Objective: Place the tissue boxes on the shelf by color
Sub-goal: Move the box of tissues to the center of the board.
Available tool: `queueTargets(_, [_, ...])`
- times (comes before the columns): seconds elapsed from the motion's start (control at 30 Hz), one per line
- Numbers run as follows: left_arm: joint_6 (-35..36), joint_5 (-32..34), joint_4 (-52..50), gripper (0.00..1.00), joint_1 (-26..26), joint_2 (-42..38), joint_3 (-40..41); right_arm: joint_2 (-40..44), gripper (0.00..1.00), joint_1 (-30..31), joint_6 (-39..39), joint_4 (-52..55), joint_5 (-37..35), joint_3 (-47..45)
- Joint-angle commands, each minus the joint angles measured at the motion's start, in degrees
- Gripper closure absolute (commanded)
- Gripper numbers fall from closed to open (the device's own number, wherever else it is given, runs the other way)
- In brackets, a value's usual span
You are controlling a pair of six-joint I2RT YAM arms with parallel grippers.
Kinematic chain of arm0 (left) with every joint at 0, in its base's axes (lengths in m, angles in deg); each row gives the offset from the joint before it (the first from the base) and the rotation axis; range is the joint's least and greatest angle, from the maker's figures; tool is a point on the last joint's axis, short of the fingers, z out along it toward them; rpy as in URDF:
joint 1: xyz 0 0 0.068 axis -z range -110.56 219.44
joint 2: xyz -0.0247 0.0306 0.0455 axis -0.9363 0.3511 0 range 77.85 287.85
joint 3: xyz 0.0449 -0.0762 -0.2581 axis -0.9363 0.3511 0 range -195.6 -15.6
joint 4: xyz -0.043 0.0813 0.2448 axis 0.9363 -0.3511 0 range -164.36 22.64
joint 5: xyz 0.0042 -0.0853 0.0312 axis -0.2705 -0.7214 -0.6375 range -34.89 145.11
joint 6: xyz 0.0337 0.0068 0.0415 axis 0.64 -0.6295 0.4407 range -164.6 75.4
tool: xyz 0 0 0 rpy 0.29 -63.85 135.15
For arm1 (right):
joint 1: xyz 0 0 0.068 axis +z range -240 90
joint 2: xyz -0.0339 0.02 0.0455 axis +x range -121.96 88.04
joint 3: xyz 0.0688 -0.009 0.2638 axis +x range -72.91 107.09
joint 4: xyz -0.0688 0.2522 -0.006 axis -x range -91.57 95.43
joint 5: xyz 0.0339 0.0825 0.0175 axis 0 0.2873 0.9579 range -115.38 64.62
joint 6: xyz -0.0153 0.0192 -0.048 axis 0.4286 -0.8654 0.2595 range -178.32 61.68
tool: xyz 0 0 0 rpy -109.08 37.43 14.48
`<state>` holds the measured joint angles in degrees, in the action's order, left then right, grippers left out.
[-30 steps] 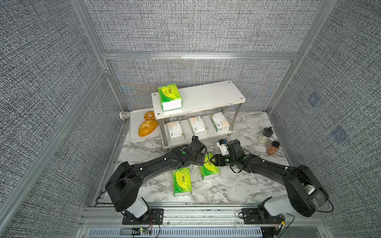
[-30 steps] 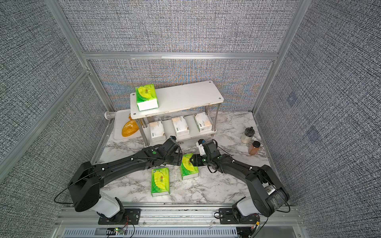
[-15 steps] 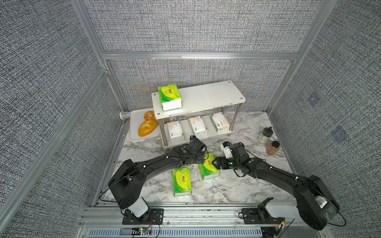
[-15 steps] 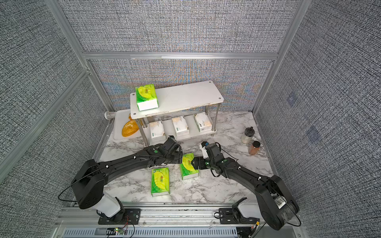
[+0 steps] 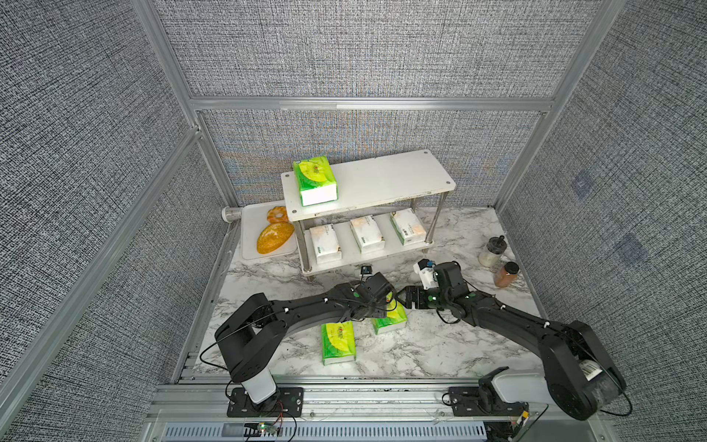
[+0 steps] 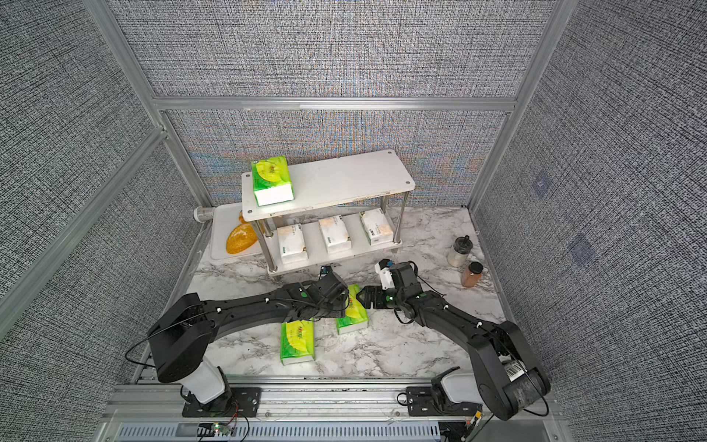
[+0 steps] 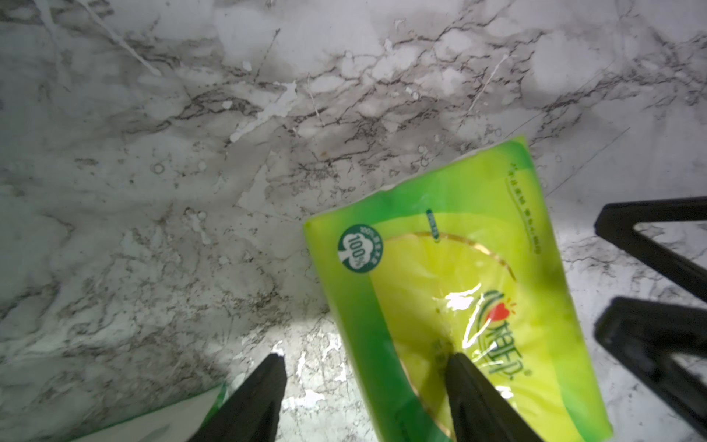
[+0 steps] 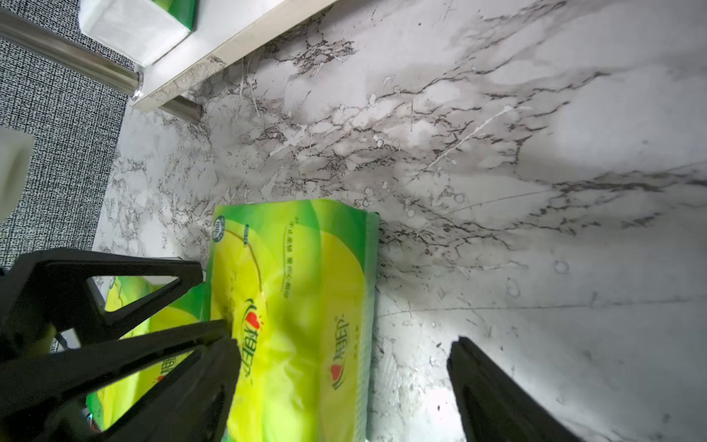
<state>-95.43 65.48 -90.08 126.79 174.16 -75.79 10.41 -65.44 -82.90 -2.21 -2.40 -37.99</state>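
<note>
Shelf (image 5: 390, 180) held 3 white packs (image 5: 366, 233) below, 1 green pack (image 5: 314, 178) on top at 9 o'clock. 2 green packs (image 5: 338, 340) lay unplaced at 6 o'clock. Left gripper (image 7: 365, 358) was half-open, right gripper (image 8: 344, 340) wide, both empty.

The bench (image 5: 440, 344) is white marble veined in grey and black. One pack (image 7: 459, 287) is bright green and yellow with a red heart. The shelf (image 5: 382, 180) is white on chrome legs; its lower packs (image 5: 366, 233) are white with beige patches. The walls (image 5: 344, 46) are grey weave.
</note>
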Motion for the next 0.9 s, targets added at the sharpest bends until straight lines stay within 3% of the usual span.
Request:
queueTargets(0.0, [-0.79, 0.05, 1.47, 0.34, -0.04, 0.51, 1.7, -0.54, 0.09, -0.01, 0.34, -1.86, 3.39, -0.75])
queueTargets(0.23, [-1.74, -0.19, 4.34, 0.44, -0.04, 0.65, 6.62, 0.06, 0.08, 0.6, -2.08, -4.95, 6.63, -4.17])
queueTargets(0.3, [-1.92, 0.07, 4.77, 0.47, -0.08, -0.1, 7.77, 0.17, 0.04, 1.39, -3.04, -5.64, 6.53, -5.06])
queueTargets(0.57, [-0.88, -0.59, 7.07, 0.59, -0.3, -3.65, 11.77, -0.6, 0.03, 4.64, -8.47, -11.05, 5.89, -7.17])
queueTargets(0.87, [-0.21, -2.13, 9.45, 0.59, -0.74, -3.68, 14.24, -1.89, 0.03, 7.12, -11.23, -14.26, 5.28, -7.58])
